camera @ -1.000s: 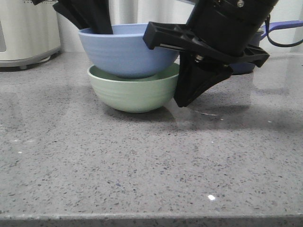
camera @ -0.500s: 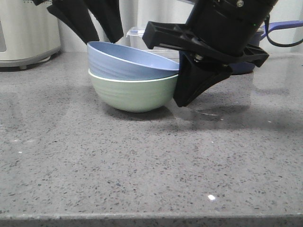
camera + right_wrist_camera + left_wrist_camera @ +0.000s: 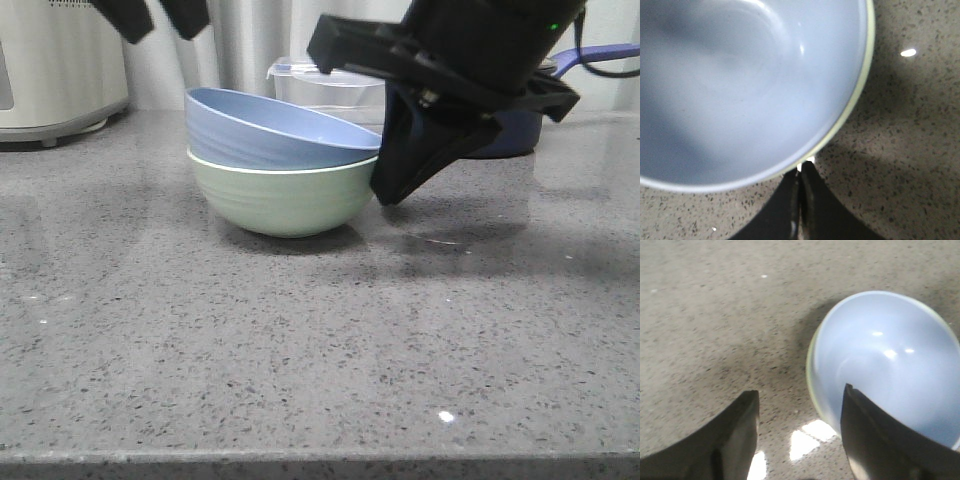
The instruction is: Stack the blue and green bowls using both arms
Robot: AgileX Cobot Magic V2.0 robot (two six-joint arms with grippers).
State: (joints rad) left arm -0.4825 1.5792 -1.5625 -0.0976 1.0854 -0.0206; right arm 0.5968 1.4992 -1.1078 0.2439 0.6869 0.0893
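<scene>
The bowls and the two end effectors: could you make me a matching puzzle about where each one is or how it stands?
Things:
1. blue bowl
2. green bowl
3. left end effector
4. right end effector

States:
A. fingers pressed together, empty, beside the bowls
B. sits on the counter, underneath
C. fingers spread, empty, above the bowls
D. nested on top, tilted

Pairs: 1-D, 2-B, 3-C, 4-A

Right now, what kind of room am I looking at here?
Probably a kitchen counter, or a mock-up of one. The surface is a speckled grey stone-look countertop, two bowls sit stacked on it, a white appliance stands at the back left, and a dark blue saucepan and a clear lidded container stand behind.
</scene>
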